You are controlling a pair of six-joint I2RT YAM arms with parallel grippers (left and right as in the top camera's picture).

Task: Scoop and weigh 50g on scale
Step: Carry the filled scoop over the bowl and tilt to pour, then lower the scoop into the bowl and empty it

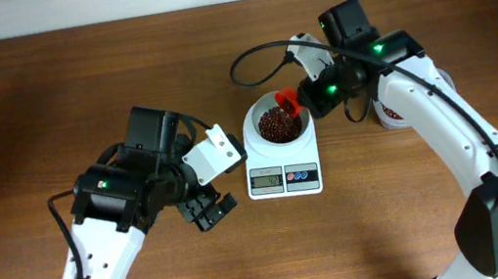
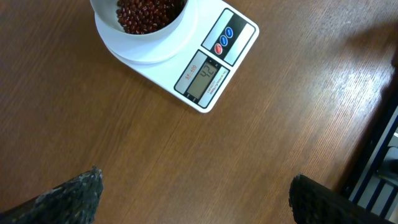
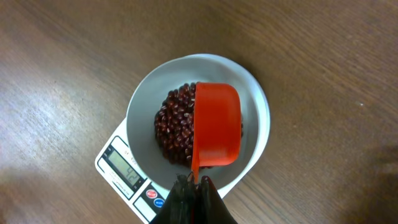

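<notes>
The beans (image 3: pixel 173 132) sit in a loose heap in the white bowl (image 3: pixel 140 112) on top of the scale (image 1: pixel 285 180), which is about mid-worktop (image 1: pixel 25 94), a bit to the right. The display (image 2: pixel 202 79) faces the near edge and looks like forty-something to me, but the digits are small, so don't quote me. If that's right, it's short of the target by only a little.

The orange scoop (image 3: pixel 217 124) hangs right over the bowl, covering the right half of the heap, with its handle pointing to the right. The right claw (image 3: pixel 193 183) is pressed together on that handle, pinching it at the tip. I can't tell if any beans are left in the scoop.

My take on doing this bit well is to go slow now. Tilt the scoop in tiny wrist rolls and let a few beans drop at a time. Pause so the reading settles before adding more. Keep the scoop off the bowl's rim, since any touch would push on the scale and fake the number. Keep the pour over the middle of the heap, because these roll.

The left claw (image 2: pixel 193 205) is spread wide and holds nothing, hovering over bare wood just near-left of the scale. It's fine there, as long as it doesn't bump the scale.
</notes>
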